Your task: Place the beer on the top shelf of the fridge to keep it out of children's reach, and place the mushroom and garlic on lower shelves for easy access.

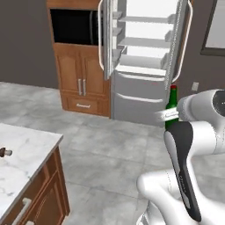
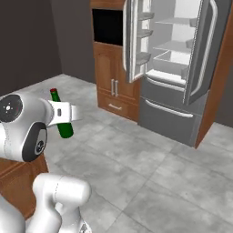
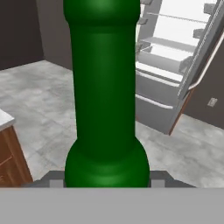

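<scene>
Jaws clamped on one beer (image 3: 105, 96), one fridge (image 1: 145, 66) with both doors open, one mushroom (image 1: 5, 152) on counter (image 1: 22, 162).

- No text, label, brand, number or sign readable anywhere.
- Beer (image 3: 105, 96) — plain dark green glass, bare of any label.
- Fridge (image 1: 145, 57) — blank steel fronts, no badge or lettering.

A white marble counter (image 1: 26, 154) sits at the near left with a small brown-capped mushroom (image 1: 5, 152) resting on it. Across the grey tiled floor (image 1: 114, 145), the fridge (image 1: 143, 61) stands open, showing its pale shelves (image 1: 145, 42).
</scene>
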### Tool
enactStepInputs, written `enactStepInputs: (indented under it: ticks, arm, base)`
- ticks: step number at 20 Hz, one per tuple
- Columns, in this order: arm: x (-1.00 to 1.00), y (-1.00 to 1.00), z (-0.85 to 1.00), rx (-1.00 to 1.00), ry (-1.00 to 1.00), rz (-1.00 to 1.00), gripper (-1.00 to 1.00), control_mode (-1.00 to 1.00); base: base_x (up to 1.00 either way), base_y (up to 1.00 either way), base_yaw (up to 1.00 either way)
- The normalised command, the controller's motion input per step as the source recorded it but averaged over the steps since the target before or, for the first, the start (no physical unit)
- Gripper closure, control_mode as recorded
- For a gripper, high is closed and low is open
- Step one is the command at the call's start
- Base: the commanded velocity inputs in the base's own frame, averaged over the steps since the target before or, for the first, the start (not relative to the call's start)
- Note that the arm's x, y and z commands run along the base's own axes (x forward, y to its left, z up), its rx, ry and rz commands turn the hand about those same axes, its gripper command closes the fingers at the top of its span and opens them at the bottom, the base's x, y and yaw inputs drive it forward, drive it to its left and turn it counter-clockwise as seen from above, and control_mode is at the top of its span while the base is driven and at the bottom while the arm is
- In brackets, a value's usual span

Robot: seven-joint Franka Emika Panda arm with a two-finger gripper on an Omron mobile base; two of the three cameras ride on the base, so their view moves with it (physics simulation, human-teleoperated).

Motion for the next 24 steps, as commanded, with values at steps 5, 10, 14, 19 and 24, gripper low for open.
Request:
enactStepInputs:
  ticks: [5,10,14,19,24]
  arm:
    - [0.00,0.00,0.00,0.00,0.00,0.00,1.00,1.00]
    - [0.00,0.00,0.00,0.00,0.00,0.00,1.00,1.00]
    - [0.00,0.00,0.00,0.00,0.00,0.00,1.00,1.00]
    - [0.00,0.00,0.00,0.00,0.00,0.00,1.00,1.00]
    - [0.00,0.00,0.00,0.00,0.00,0.00,1.00,1.00]
  base:
    - [0.72,0.04,-0.41]
    - [0.86,0.12,-0.36]
    - [0.86,0.22,-0.33]
    - [0.86,0.41,-0.28]
    - [0.84,0.55,-0.23]
